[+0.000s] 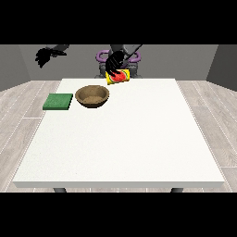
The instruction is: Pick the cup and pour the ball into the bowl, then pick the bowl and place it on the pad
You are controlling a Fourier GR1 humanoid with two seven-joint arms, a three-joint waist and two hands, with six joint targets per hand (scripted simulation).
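the robot hand [115, 62] is gripping the tipped cup [118, 77], ball [120, 76] showing; it may be spilling short of the bowl [93, 96] at eight o'clock.

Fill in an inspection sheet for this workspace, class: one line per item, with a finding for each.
Surface: white table, mostly bare.
Job's things: brown bowl upright near the far left; green pad flat beside it, apart; yellow cup tilted on its side near the far edge, red ball showing at its mouth.
Clutter: nothing seen.
Hands: hand at the view's right curled round the cup; hand at the view's left raised off the table, holding nothing.
Cables: nothing seen.
Surroundings: wooden floor, grey walls.
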